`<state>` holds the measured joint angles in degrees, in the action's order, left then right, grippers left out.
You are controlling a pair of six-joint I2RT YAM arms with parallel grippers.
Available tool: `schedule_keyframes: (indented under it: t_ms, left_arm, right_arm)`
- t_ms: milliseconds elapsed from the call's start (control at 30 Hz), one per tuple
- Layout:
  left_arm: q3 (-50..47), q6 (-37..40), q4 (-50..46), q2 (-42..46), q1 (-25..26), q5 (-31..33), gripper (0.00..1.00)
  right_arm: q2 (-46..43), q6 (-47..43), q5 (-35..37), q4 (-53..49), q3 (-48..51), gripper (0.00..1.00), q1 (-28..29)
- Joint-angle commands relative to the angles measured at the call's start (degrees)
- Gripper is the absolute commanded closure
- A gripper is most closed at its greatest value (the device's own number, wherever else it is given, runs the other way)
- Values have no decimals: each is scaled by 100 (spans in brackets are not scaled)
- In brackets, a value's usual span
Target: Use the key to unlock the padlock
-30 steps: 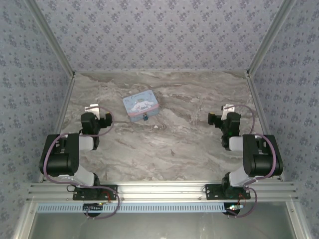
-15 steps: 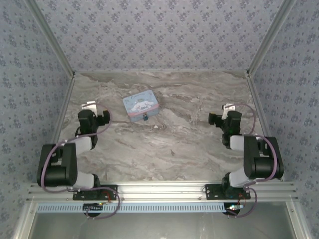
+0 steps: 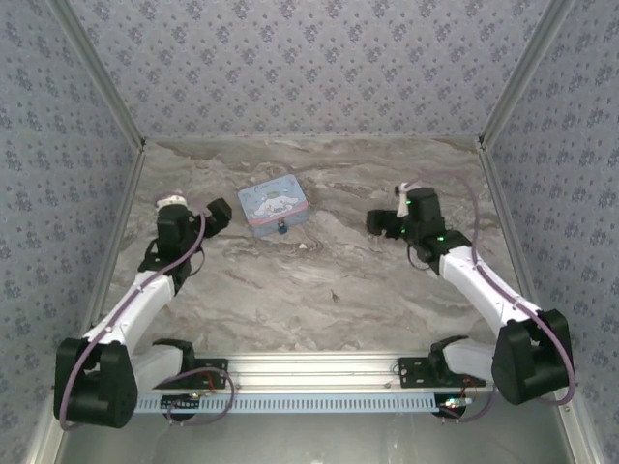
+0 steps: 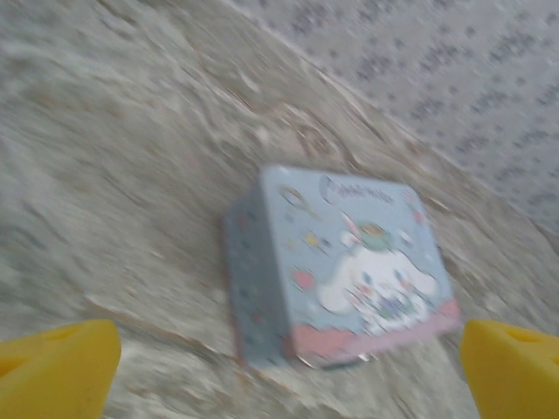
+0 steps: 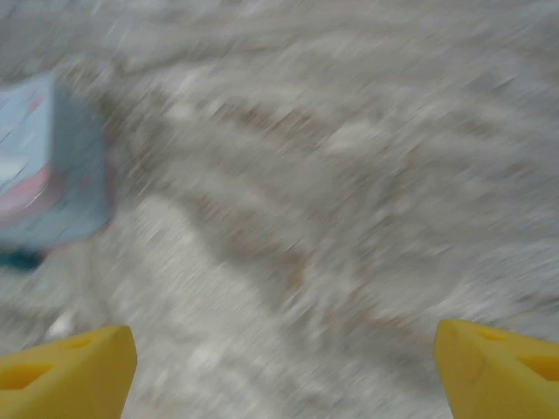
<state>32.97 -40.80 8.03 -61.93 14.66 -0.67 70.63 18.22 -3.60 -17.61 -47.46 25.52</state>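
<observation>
The tiny blue padlock [image 3: 281,229] hangs at the front edge of a pale blue cartoon-printed tin [image 3: 274,204] on the marble table. In the right wrist view it is a blurred dark teal patch [image 5: 17,259] under the tin [image 5: 44,166]. A small pale speck [image 3: 308,247] lies just right of it; I cannot tell if it is the key. My left gripper [image 3: 218,213] hovers left of the tin, open and empty, its yellow fingertips [image 4: 61,371] wide apart with the tin [image 4: 349,262] ahead. My right gripper [image 3: 379,220] hovers to the right of the tin, open and empty [image 5: 284,367].
Patterned walls with metal corner posts [image 3: 503,97] close in the marble table [image 3: 319,300] on three sides. An aluminium rail [image 3: 309,367] runs along the near edge by the arm bases. A tiny dark speck [image 3: 336,293] lies mid-table. Both wrist views are motion-blurred.
Both arms have unfolded and reached forward. The left gripper swung right toward the tin, and the right gripper moved left toward it. The tin and padlock have not moved.
</observation>
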Motion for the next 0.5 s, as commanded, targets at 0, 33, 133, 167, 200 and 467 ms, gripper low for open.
schedule_keyframes:
  t_ms: [0,33,133,167,200,467]
  left_arm:
    - [178,-526,231,-156,340,35,0]
    - [199,-543,322,-206,419,66,1]
    - [307,-574,527,-402,559,68,1]
    - [360,-563,540,-464,588,59,1]
    - [396,-564,555,-522,620,59,1]
    - [421,-588,618,-596,719,101,1]
  right_arm:
    - [318,597,-264,-1248,-131,15,600]
    - [425,694,-295,-1282,-120,17,758]
    - [818,970,-390,-1290,-106,25,1260]
    - [964,1054,-389,-1294,-130,27,1398]
    - [1102,1108,-416,-1306,-144,28,1526]
    - [2072,1129,-436,-1577,-576,45,2079]
